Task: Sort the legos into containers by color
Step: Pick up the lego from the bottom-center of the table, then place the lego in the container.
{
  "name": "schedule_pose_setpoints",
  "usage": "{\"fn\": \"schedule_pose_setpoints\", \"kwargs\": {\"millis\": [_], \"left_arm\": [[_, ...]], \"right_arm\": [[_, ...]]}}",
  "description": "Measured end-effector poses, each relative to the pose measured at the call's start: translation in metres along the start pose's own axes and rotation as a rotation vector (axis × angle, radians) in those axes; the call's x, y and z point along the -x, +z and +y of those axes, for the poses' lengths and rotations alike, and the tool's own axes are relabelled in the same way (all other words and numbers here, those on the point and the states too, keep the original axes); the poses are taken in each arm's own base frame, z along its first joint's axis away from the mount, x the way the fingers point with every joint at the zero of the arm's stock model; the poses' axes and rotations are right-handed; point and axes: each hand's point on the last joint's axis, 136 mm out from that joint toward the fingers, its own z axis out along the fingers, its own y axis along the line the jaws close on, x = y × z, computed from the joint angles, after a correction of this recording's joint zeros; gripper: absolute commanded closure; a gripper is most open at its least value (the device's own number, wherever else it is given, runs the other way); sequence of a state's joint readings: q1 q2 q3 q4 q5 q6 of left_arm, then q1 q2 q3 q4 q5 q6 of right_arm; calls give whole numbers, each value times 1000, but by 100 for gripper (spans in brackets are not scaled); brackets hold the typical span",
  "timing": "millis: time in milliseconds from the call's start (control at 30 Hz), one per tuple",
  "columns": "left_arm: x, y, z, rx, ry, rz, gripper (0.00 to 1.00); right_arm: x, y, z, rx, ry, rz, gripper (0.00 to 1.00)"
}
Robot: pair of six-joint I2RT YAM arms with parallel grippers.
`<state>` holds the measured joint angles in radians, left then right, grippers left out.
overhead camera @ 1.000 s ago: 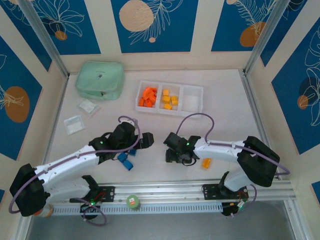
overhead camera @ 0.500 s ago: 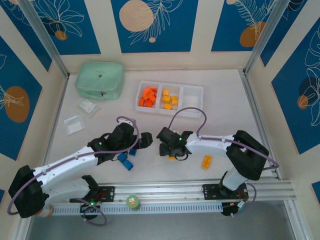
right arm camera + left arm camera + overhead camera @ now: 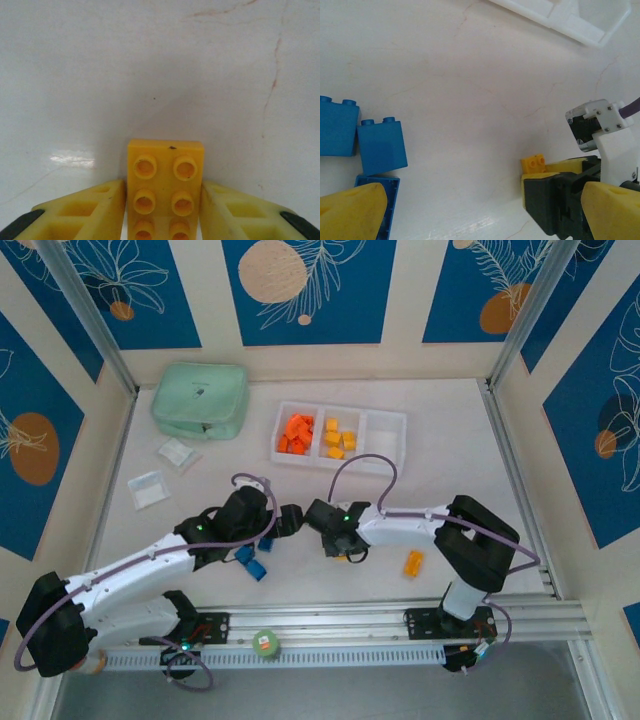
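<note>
- A ribbed aluminium rail runs along the near edge and carries both arm bases. A small round green-capped object sits on it.
- The table is white and glossy, with soft glare and faint reddish hairline marks running across it.
- The right tool is closed on a yellow lego. Its moulded yellow fingers press against both long sides of the brick. The brick lies flat on the table with its two rows of round studs facing up.
- The left tool is open, its yellow fingers set wide apart with bare table between them. It hangs just to the left of the right tool.
- Three boxy, shiny blue legos huddle together on the table beside the left tool's left finger.
- One yellow lego lies alone on the table, near the right tool on its right side.
- Farther back stands the tray, white low-walled plastic with three square compartments in a row. A heap of orange bricks fills the left one, and yellow bricks lie in the middle one.
- Two flat clear bags lie to the left of the tray.
- Behind them a soft mint green pouch with rounded corners sits at the far left.
- The walls are cream with blue panels, which carry white leaf outlines and orange discs.
</note>
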<state>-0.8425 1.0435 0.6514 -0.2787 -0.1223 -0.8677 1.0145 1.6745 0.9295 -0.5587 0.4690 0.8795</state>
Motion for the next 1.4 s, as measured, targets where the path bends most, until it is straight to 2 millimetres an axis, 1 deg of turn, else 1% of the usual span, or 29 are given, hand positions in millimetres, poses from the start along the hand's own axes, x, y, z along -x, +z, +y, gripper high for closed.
{"fn": "schedule_pose_setpoints", "kwargs": {"millis": [300, 400, 500, 667, 800, 867, 967, 1100, 1167, 1233, 1267, 1333, 1400], "left_arm": [[0, 0, 3, 10, 1, -4, 1], [1, -2, 1, 4, 1, -10, 1], [2, -4, 1, 1, 2, -14, 1], [4, -9, 3, 15, 13, -21, 1], [15, -16, -1, 14, 27, -46, 1], [21, -19, -2, 14, 30, -58, 1], [31, -23, 0, 21, 29, -77, 1], [45, -25, 5, 32, 17, -96, 1], [51, -24, 9, 39, 3, -98, 1], [55, -23, 13, 46, -4, -97, 1], [57, -23, 14, 47, -5, -94, 1], [59, -22, 15, 48, -8, -90, 1], [61, -21, 16, 46, -15, -88, 1]], "right_arm": [[3, -1, 1, -6, -20, 1, 68], [8, -6, 0, 10, -9, -11, 70], [19, -16, -1, 43, 16, -39, 71], [41, -32, -11, 82, 55, -93, 72], [61, -39, -21, 95, 70, -122, 72], [76, -44, -25, 106, 80, -146, 72], [107, -58, -30, 132, 97, -200, 72], [159, -79, -33, 173, 118, -291, 72], [184, -83, -35, 184, 125, -326, 72], [210, -82, -38, 189, 132, -350, 72], [219, -80, -40, 188, 135, -355, 72], [242, -72, -45, 181, 145, -359, 72], [260, -63, -47, 179, 153, -357, 71]]}}
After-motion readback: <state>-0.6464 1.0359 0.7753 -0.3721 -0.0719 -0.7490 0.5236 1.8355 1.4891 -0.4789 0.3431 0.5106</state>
